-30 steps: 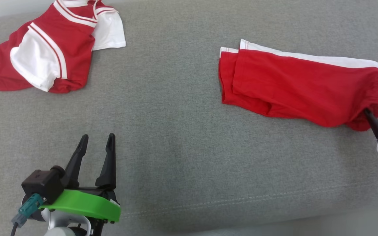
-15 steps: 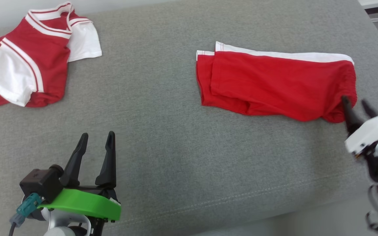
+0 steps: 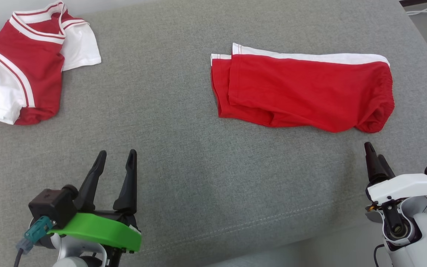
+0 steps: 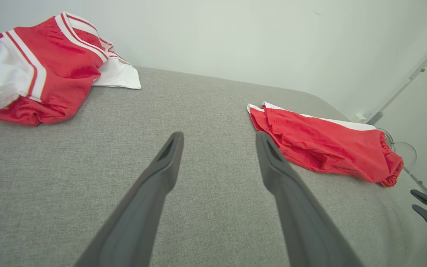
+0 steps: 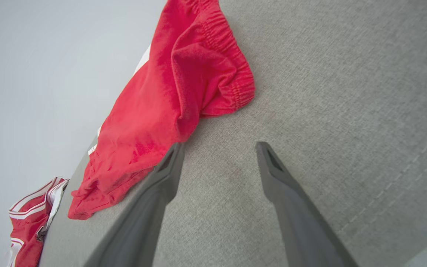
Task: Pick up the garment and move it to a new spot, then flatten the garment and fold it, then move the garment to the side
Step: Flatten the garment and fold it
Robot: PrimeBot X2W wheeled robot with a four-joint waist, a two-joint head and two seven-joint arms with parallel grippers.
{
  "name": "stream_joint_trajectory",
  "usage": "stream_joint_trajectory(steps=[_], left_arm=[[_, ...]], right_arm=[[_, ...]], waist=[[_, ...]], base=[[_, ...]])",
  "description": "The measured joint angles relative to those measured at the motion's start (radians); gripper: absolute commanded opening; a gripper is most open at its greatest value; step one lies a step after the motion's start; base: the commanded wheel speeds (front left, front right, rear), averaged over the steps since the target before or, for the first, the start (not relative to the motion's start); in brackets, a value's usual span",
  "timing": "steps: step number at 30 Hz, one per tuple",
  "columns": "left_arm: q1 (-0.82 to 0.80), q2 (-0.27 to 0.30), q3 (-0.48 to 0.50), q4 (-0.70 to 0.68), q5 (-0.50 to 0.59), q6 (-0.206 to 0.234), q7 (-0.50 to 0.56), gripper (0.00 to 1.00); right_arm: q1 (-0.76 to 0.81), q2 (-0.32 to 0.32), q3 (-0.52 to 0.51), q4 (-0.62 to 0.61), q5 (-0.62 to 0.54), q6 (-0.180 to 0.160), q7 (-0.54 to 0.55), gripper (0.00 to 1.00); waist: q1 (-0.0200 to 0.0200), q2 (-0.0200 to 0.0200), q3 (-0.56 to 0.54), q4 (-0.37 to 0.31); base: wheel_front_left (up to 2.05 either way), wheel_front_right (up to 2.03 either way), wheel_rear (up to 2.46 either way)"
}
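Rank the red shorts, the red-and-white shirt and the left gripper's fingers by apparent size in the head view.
1. red shorts
2. red-and-white shirt, cut off at the picture's left edge, so its full size is unsure
3. left gripper's fingers, smallest though nearest the camera

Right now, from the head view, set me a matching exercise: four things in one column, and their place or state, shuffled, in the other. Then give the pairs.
Things:
1. shorts
2. jersey
3. left tool
4. right tool

Place or state:
A. crumpled, at the far left
B. open, close to the shorts, not touching them
C. folded flat, on the right half
D. open, over bare cushion, away from both garments

Pairs: 1-C, 2-A, 3-D, 4-B
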Motion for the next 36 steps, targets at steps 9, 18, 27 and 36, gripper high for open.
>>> stream_joint_trajectory(steps=[9, 18, 27, 36], left_arm=[[-0.001, -0.005, -0.025, -0.007, 0.008, 0.0, 0.016, 1.0], [-0.007, -0.007, -0.03, -0.014, 0.03, 0.0, 0.025, 1.0], [-0.012, -0.008, -0.03, -0.032, 0.042, 0.0, 0.036, 1.0], [-0.012, -0.008, -0.008, -0.037, 0.051, 0.0, 0.041, 1.0]], right_arm=[[-0.035, 0.024, -0.053, -0.005, 0.076, 0.009, -0.007, 1.0], [-0.098, 0.02, -0.055, 0.026, 0.08, 0.006, 0.007, 1.0], [-0.163, 0.025, -0.121, 0.07, 0.159, -0.004, 0.023, 1.0], [-0.177, 0.043, -0.131, 0.121, 0.193, -0.006, 0.038, 1.0]], waist=[[0.0, 0.0, 0.014, 0.014], [0.0, 0.0, 0.034, 0.044], [0.0, 0.0001, 0.064, 0.084], [0.0, 0.0, 0.088, 0.106]], base=[[0.0, 0.0, 0.0], [0.0, 0.0, 0.0], [0.0, 0.0, 0.0], [0.0, 0.0, 0.0]])
